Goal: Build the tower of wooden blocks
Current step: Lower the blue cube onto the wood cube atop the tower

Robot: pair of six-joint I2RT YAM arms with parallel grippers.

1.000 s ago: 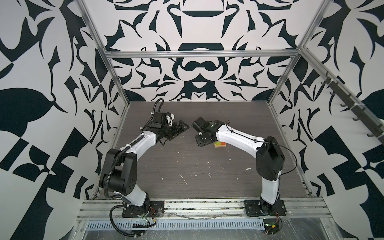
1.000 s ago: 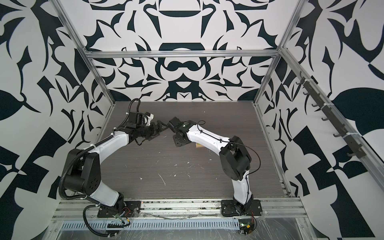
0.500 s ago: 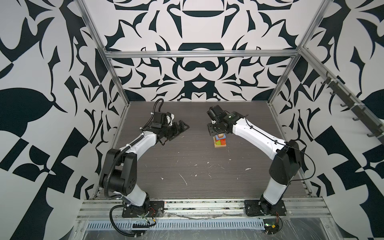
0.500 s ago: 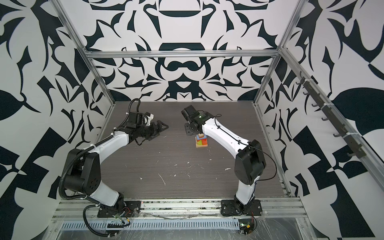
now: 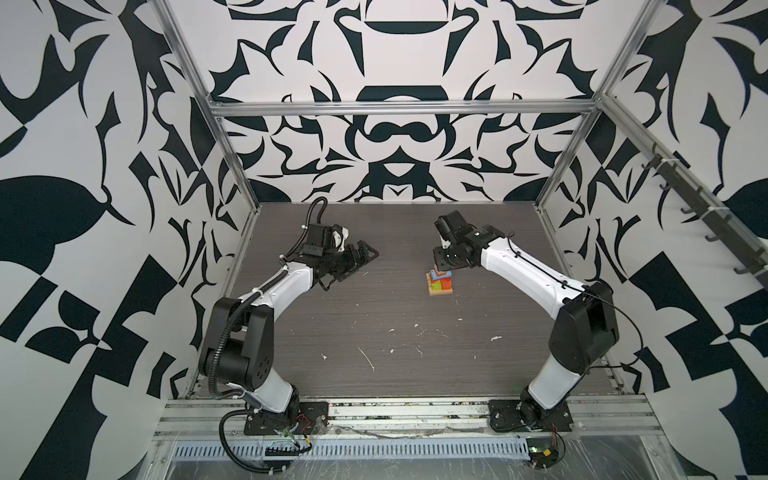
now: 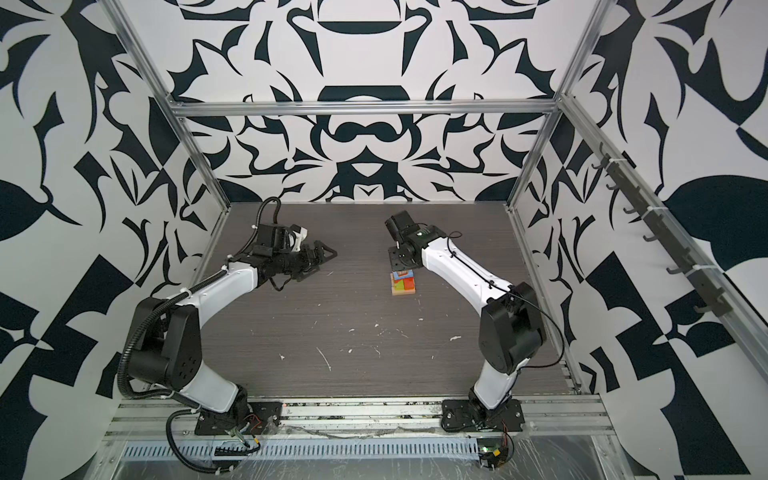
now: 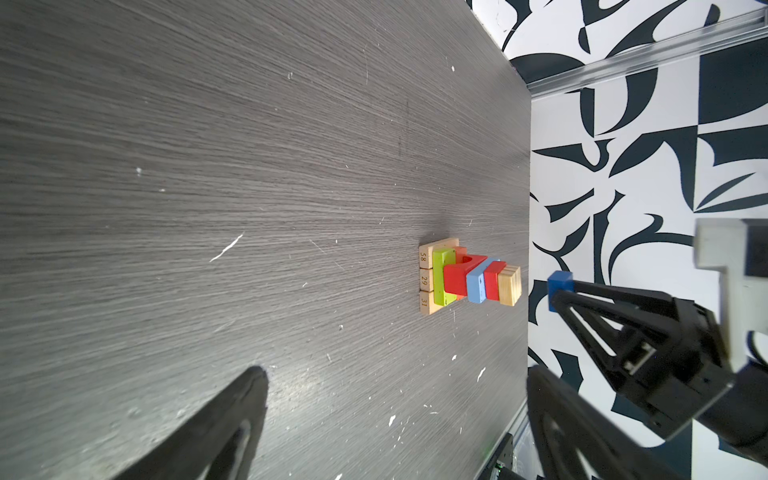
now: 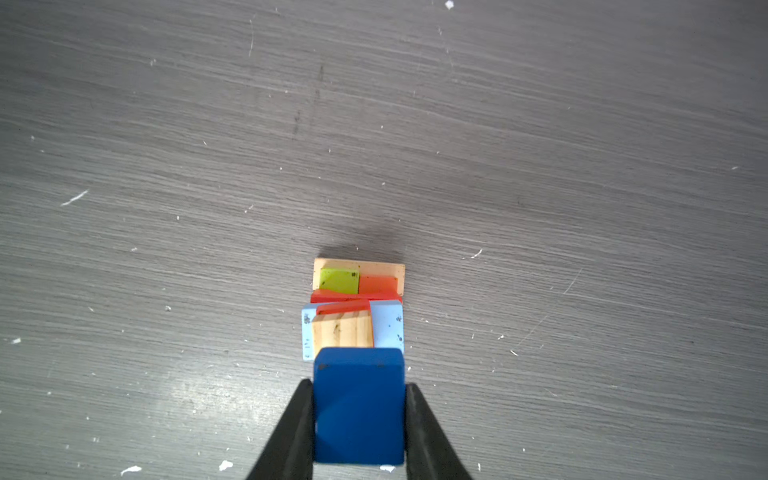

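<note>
Pinching blue cube (image 8: 359, 407) in my right gripper (image 8: 358, 384) at lower centre, just above the wood block tower (image 8: 357, 316) to cap it; left gripper (image 5: 362, 254) spread, parked clear.

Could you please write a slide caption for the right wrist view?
Right gripper holds a blue block over the unfinished block tower.

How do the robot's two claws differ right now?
The left gripper stands wide open and empty; right gripper is shut on a blue cube. Left hangs off to the side of the tower; right hovers just above it, cube not touching. Both are black and two-fingered.
</note>
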